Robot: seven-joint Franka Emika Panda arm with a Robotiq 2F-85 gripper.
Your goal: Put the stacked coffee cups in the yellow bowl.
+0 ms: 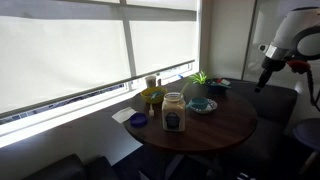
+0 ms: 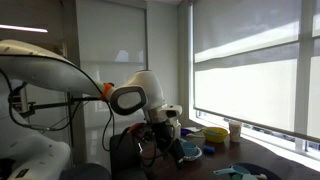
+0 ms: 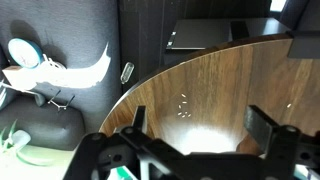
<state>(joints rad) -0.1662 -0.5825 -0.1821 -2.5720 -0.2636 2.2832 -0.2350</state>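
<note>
Hovering beside the desk (image 3: 220,80) with tool (image 3: 200,118) wide and empty, well clear of the plant (image 1: 199,78) and the stacked coffee cups (image 1: 152,81).

The desk (image 1: 225,128) is a round, dark-brown wooden top by the window in an exterior view, and the wrist view shows its curved edge with a bright glare on the grain. On its window side stand the stacked coffee cups (image 1: 152,82), with the yellow bowl (image 1: 152,96) just in front of them and a small green plant (image 1: 199,77) farther along the rim. Nearer the middle a clear glass jar (image 1: 174,113) with a pale lid stands just beside a blue bowl (image 1: 201,103) on a plate, and a small dark-blue disc (image 1: 138,120) lies near the edge.
</note>
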